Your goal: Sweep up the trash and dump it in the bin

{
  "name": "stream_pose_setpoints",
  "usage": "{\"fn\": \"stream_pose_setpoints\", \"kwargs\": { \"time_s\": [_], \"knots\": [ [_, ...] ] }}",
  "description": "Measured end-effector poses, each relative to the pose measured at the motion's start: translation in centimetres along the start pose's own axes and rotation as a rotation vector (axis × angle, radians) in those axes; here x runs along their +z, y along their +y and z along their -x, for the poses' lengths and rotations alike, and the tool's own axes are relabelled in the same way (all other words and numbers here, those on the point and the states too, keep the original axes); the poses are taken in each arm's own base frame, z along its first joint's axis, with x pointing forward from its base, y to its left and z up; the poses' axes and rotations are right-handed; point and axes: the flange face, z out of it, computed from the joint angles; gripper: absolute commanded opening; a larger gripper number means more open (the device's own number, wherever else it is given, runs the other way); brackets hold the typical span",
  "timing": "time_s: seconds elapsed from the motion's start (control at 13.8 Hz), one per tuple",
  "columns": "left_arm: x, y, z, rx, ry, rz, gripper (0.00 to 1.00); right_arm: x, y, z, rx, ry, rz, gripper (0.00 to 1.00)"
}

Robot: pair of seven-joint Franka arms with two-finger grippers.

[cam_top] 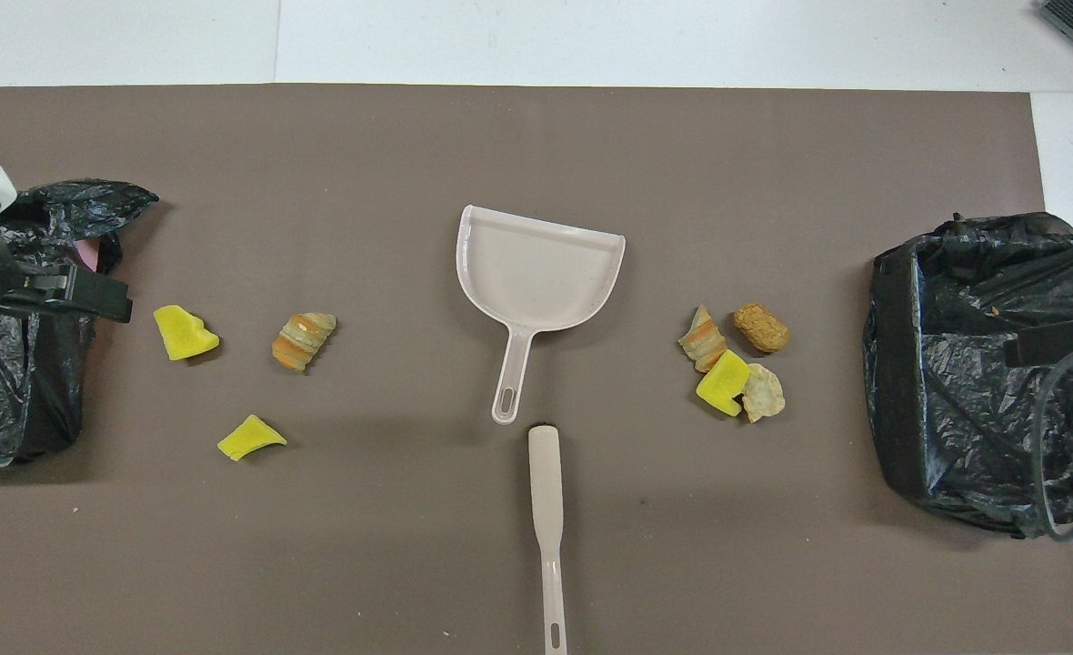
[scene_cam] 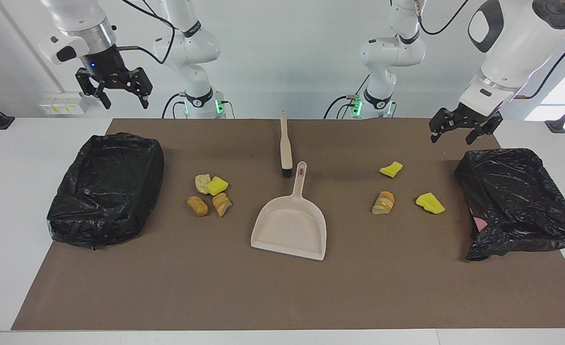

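The trash lies in two groups on the brown mat. Several scraps, yellow and bread-like, are clustered point(scene_cam: 210, 194) point(cam_top: 732, 364) toward the right arm's end. Toward the left arm's end lie two yellow wedges point(scene_cam: 390, 169) point(scene_cam: 430, 202) and a bread slice point(scene_cam: 383, 202) point(cam_top: 302, 338). A black-lined bin stands at each end: one point(scene_cam: 105, 187) point(cam_top: 982, 364) at the right arm's end, one point(scene_cam: 517, 201) point(cam_top: 9, 364) at the left arm's. My right gripper point(scene_cam: 126, 103) hangs open and empty, high over its bin. My left gripper point(scene_cam: 451, 139) hangs open and empty over its bin.
A beige dustpan point(scene_cam: 289, 225) point(cam_top: 536, 273) lies mid-mat, handle toward the robots. A beige hand brush point(scene_cam: 286, 143) point(cam_top: 546, 509) lies in line with it, nearer to the robots, with its bristle end by the pan's handle. White table point(scene_cam: 5, 215) borders the mat.
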Motion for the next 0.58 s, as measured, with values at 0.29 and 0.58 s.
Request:
{"fn": "stream_pose_setpoints", "kwargs": {
  "time_s": [0.29,0.58],
  "knots": [
    [-1.5,0.4,1.2,0.008,0.005,-0.002,1.00,0.0,0.0,0.0,0.000,0.000,0.000,1.00],
    [-1.5,0.4,1.4,0.006,-0.003,-0.002,1.00,0.0,0.0,0.0,0.000,0.000,0.000,1.00]
  ]
}}
